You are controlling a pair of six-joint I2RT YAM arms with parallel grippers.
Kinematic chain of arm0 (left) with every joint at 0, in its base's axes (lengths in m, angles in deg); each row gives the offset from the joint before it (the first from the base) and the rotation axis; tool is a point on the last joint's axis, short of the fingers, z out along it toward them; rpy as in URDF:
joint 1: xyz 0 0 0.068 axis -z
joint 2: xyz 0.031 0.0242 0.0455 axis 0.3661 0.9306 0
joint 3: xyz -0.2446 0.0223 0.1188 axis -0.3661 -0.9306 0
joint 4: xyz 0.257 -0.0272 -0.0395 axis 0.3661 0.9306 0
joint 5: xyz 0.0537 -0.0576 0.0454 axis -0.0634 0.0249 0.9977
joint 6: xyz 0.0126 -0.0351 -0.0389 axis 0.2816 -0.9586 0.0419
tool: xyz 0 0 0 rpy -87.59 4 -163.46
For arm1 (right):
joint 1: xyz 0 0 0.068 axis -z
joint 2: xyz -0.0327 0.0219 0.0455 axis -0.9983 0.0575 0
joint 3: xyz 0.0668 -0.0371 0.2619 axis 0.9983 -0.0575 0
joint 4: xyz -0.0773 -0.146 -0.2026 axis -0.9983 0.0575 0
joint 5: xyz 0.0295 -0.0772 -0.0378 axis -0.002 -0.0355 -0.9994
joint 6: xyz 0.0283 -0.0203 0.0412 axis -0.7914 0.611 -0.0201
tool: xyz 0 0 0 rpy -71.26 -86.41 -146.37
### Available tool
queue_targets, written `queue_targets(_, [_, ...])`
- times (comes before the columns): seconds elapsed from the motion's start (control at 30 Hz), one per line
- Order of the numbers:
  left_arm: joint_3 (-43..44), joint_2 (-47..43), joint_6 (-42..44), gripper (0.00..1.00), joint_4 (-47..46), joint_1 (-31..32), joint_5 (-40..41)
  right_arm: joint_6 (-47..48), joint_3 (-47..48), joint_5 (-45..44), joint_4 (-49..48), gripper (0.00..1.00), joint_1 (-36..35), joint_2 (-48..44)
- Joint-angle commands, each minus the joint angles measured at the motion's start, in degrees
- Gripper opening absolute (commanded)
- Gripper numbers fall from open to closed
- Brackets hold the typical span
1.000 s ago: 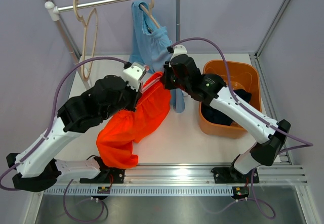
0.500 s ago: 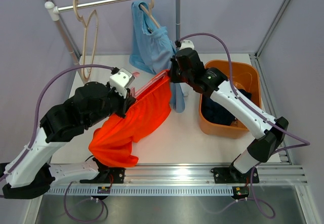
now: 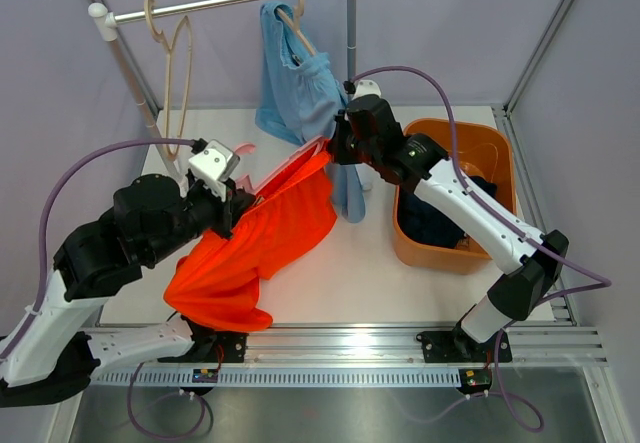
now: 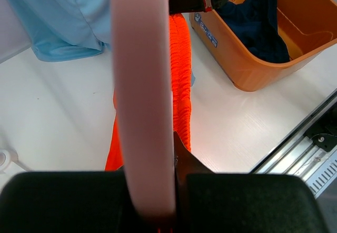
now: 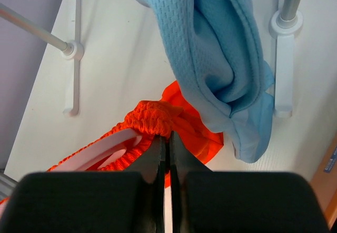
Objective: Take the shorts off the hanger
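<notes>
I am clenching my left tool point(image 4: 152, 191) on the middle of the pink hanger point(image 4: 142, 85), one arm of which is running straight out from between my fingers toward the far right. The orange shorts point(image 3: 270, 238) are strung along that hanger by their gathered waistband, and the rest of the fabric is drooping down to the near left, over the near edge of the surface point(image 3: 350, 273).

My right tool point(image 5: 164, 138) is pinching shut on the bunched end of the orange waistband, right where the hanger's arm is slipping inside the elastic. The waistband is stretching in a line between my two tools, held up off the surface.

Just beyond my right tool, the light blue shorts point(image 3: 300, 88) are hanging from their own hanger on the rail point(image 3: 220, 1) at the far side, their lower edge dangling close beside the orange waistband. A bare wooden hanger point(image 3: 178, 63) is hanging on the same rail, further left.

The navy shorts point(image 3: 435, 225) are lying crumpled inside the orange tub point(image 3: 460, 143) on the right of the surface, under my right arm.
</notes>
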Motion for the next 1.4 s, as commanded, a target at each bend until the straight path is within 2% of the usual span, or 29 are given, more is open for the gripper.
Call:
queue_targets(0.0, [0.0, -4.4, 0.4, 0.0, -8.4, 0.3, -0.8, 0.4, -1.3, -4.4, -1.2, 0.0, 2.8, -1.0])
queue_targets(0.37, [-4.3, -5.3, 0.3, 0.0, -16.2, 0.3, -3.0, 0.4, -3.6, -1.7, -2.6, 0.0, 2.6, -2.8])
queue_targets(0.57, [-6.7, -6.8, 0.7, 0.0, -20.3, 0.3, -0.9, 0.6, -3.9, -0.4, -2.7, 0.0, 2.1, -3.2])
queue_targets(0.83, [-10.5, -6.3, 1.5, 0.0, -26.1, 0.3, 2.9, 0.6, -2.5, -1.4, -1.6, 0.0, -4.9, -5.1])
queue_targets(1.07, [-16.9, -5.6, 0.9, 0.0, -40.4, 0.3, 7.0, 1.5, -0.9, -2.4, -0.8, 0.0, -11.5, -7.7])
queue_targets(1.27, [-17.5, -3.3, 1.2, 0.0, -49.4, 0.3, 12.7, 2.7, -0.2, -3.4, -0.8, 0.0, -15.2, -9.3])
queue_targets(1.37, [-15.5, -1.9, 2.3, 0.0, -50.2, 0.3, 15.1, 3.4, 0.5, -4.8, 0.5, 0.0, -15.7, -9.3])
